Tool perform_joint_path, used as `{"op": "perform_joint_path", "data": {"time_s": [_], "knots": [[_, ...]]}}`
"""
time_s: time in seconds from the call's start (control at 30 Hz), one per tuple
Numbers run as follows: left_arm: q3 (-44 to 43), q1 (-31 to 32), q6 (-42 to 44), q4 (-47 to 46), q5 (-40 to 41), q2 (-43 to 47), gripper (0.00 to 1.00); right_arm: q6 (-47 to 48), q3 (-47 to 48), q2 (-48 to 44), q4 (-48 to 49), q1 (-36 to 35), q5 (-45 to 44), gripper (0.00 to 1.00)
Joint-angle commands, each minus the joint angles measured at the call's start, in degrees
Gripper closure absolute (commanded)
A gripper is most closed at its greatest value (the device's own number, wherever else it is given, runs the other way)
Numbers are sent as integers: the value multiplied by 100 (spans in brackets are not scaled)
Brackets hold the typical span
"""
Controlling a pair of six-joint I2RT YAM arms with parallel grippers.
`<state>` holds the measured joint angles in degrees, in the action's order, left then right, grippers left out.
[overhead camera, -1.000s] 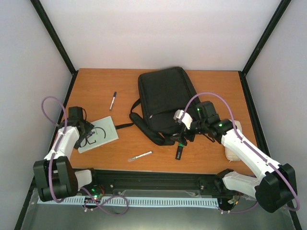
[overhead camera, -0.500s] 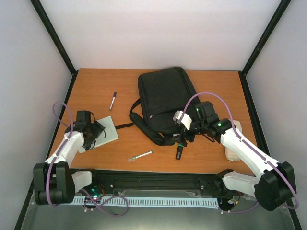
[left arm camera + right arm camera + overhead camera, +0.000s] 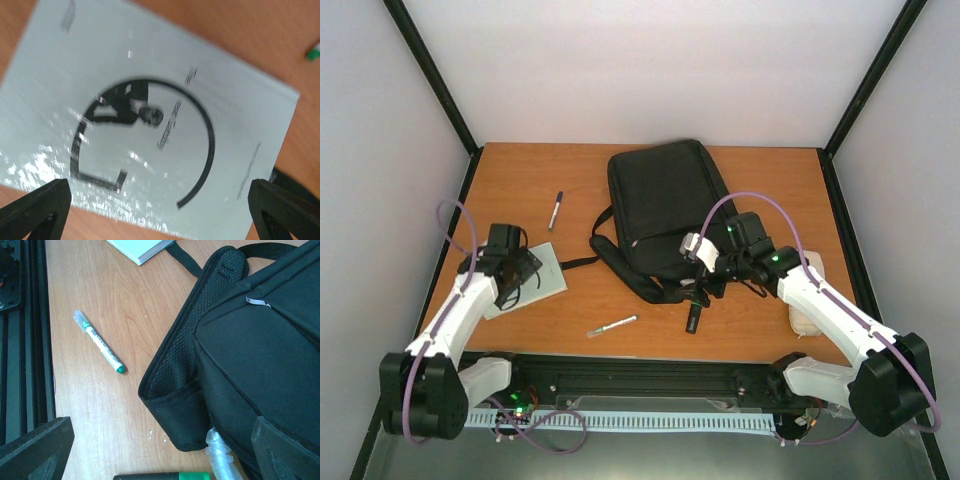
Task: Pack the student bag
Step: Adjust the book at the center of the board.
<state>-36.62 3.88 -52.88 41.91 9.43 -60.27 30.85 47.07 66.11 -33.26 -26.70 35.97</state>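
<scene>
Since a second ago the left pincer (image 3: pixel 515 268) has swung inward from the table's edge. It now hangs directly above the pale grey booklet with a black ring logo (image 3: pixel 150 100), fingers spread wide and empty. The right pincer (image 3: pixel 702 282) has barely stirred.

The student bag (image 3: pixel 665 210), a large black fabric backpack, lies flat beneath and beyond the right pincer. That pincer's fingers are likewise spread and hold nothing over the bag's near corner and mesh-padded shoulder strap, probably stationed there to reach a zip. Whether any pocket is already open I cannot tell from these views.

Just beneath that pincer lie a black marker with a green band (image 3: pixel 693 318) and some crinkled clear plastic (image 3: pixel 220 455). A white marker with a green cap (image 3: pixel 100 347) rests apart to its left. The left pincer's wide stance suits straddling the booklet's edge.
</scene>
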Motion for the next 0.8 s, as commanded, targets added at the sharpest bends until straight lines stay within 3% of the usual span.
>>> {"op": "perform_joint_path", "data": {"time_s": [0.0,0.33,0.43,0.77], "knots": [[-845,-185,416,488,1032,-651,0,96,86,47,-62,24,165,0],[-522,-1295,807,-216,1141,-1215,0,219,83,18,-135,24,156,0],[-433,-1351,911,-400,1097,-1421,0,245,113,80,-178,24,201,0],[282,-1363,403,-1368,-103,-1504,0,288,125,134,-241,24,249,1]]}}
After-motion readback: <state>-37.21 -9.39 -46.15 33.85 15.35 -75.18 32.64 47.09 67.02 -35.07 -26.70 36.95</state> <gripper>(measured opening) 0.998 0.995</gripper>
